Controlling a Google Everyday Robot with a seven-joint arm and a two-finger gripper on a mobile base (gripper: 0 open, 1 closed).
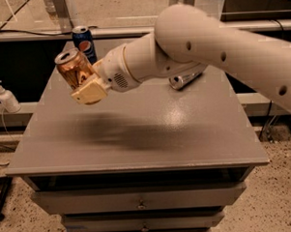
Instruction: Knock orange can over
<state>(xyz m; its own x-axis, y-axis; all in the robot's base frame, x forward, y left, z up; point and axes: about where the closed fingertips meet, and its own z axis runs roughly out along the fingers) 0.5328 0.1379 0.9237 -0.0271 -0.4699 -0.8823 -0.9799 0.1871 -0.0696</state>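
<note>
The orange can (73, 68), shiny copper with a silver top, is held in the air above the left part of the grey table (151, 137). It leans with its top toward the upper left. My gripper (87, 85) is shut on it, with a cream finger (90, 92) under the can's lower side. The white arm reaches in from the upper right. A dark shadow lies on the table below the can and gripper.
A blue Pepsi can (84, 41) stands upright at the table's back left, just behind the held can. A silver-and-blue can (184, 79) lies on its side at the back, partly hidden by the arm. A soap bottle (7, 98) stands on a ledge at left.
</note>
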